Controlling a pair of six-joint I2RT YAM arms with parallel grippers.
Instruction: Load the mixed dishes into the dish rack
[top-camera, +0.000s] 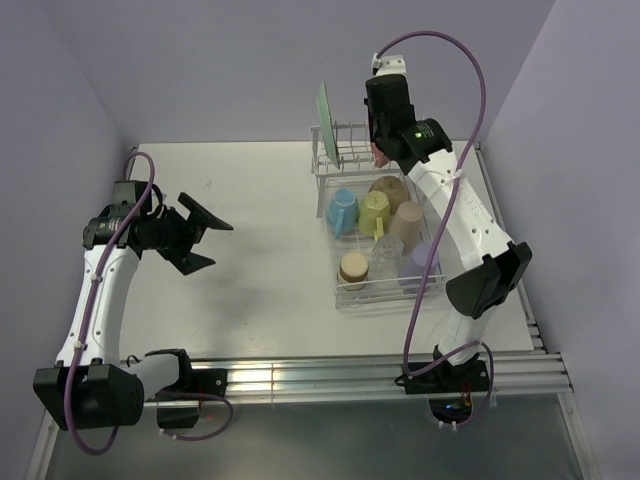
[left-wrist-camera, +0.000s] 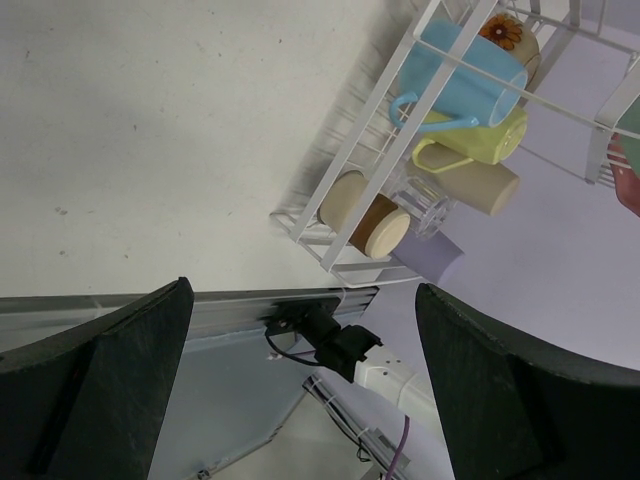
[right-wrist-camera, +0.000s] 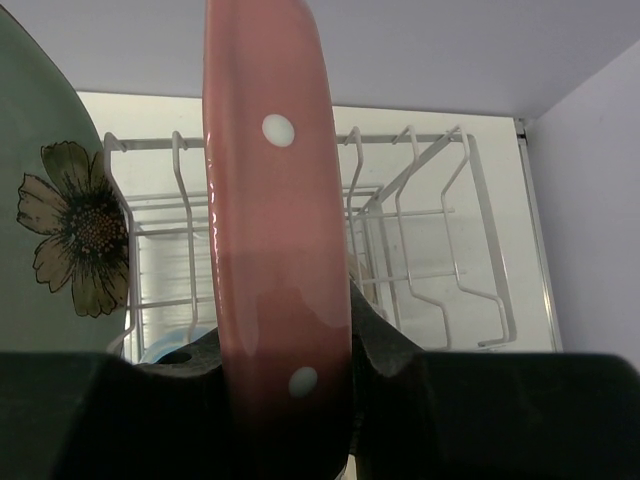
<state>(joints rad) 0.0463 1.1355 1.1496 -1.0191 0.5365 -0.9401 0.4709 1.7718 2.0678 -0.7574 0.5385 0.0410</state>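
Clamping the pink dotted plate (right-wrist-camera: 275, 250), right end effector (top-camera: 383, 142) hovers over the rack (right-wrist-camera: 425, 225); left end effector (top-camera: 215, 244) gapes empty.

Lavender walls (top-camera: 250, 70) enclose a white table (top-camera: 260, 200).

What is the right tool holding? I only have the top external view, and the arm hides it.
Observer: In the right wrist view, the right tool is shut on a pink glazed plate with white dots, held upright and edge-on to the camera.
Operator: Is the mint-green plate in the rack plain?
Observer: No. Its face carries a beige flower with a dark centre. In the wrist view it stands just left of the pink one.
Operator: Any free slots beside it?
Observer: Yes. The upright prongs of the white wire dish rack to the right of the pink plate stand bare.
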